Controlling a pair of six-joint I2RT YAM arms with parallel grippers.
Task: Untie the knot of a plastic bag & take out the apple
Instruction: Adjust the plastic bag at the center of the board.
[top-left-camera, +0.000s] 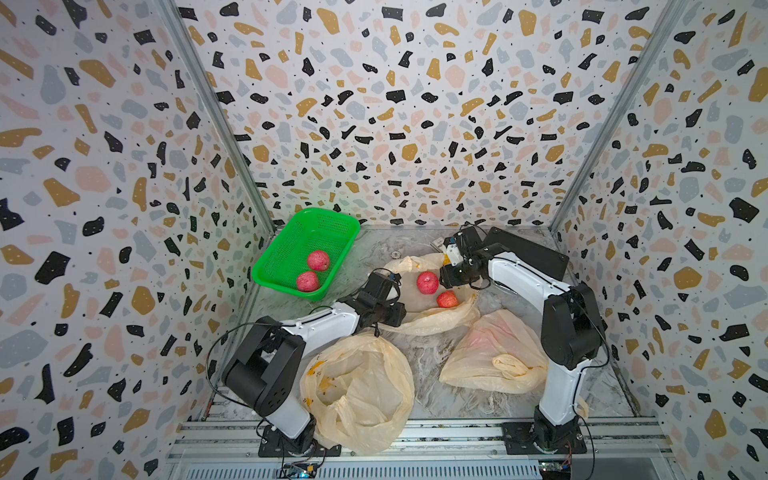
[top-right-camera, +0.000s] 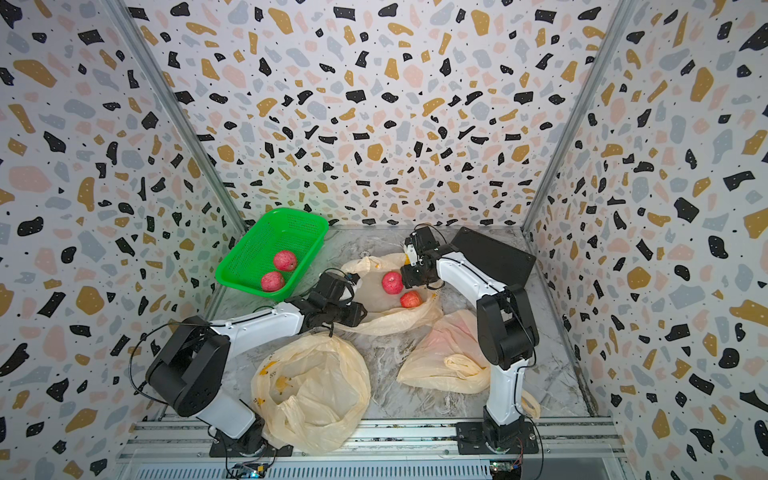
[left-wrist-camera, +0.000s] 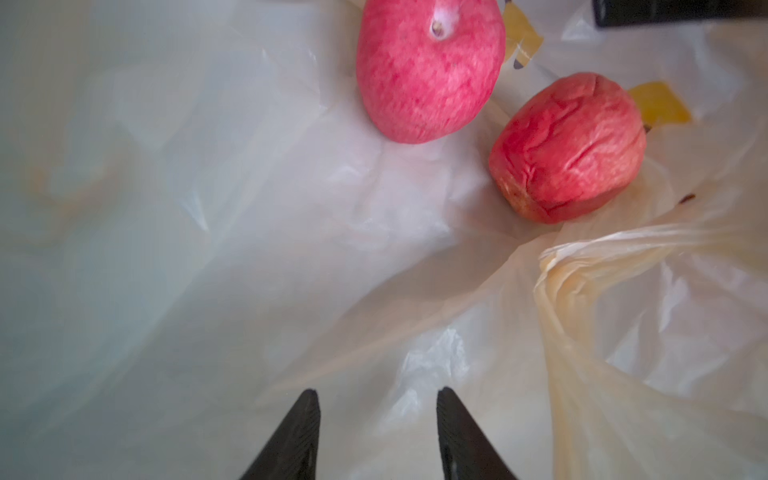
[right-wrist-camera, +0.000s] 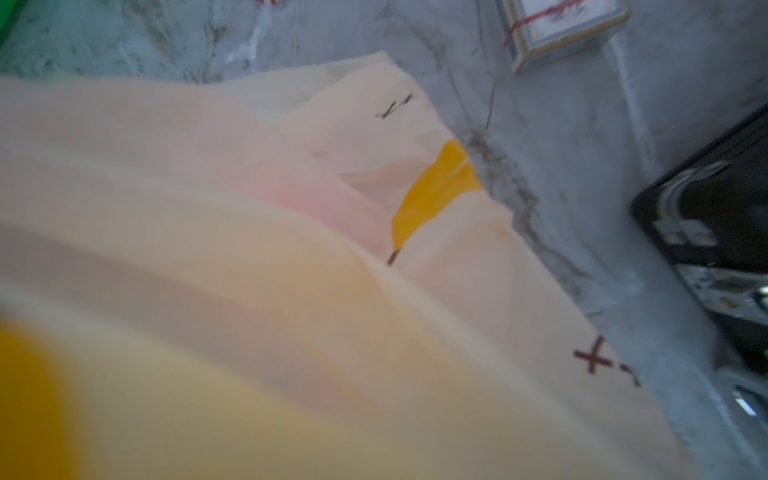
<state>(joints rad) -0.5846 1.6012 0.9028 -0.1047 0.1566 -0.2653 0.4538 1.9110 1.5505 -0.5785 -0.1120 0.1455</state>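
- The open bag (top-left-camera: 432, 323) lies spread on the counter (top-left-camera: 428, 365), mid-way between the two arms, its mouth loose and its rim bunched on the side towards the right arm.
- Two red apples rest on the bag's plastic, close together but apart: a smooth apple (top-left-camera: 427, 282) and a wrinkled apple (top-left-camera: 447, 299), the second one tucked just inside the bunched rim.
- The left claw (left-wrist-camera: 378, 392) hangs over the bag's plastic. Its fingers (left-wrist-camera: 299, 432) are apart with nothing between them, and both apples are clear of them.
- The right claw (top-left-camera: 446, 278) sits just beside the smooth apple, at the bag's far edge. Its fingers are hidden in both top views and the right wrist view is filled with blurred plastic, but they are opening.
- A green basket (top-left-camera: 316, 232) stands at the back left, with two more red apples (top-left-camera: 318, 260) in it.
- A crumpled bag (top-left-camera: 357, 390) lies by the left arm's base.
- A third bag (top-left-camera: 494, 357) lies by the right arm, with a pink tint showing through it.
- A black board (top-left-camera: 528, 253) lies at the back right.
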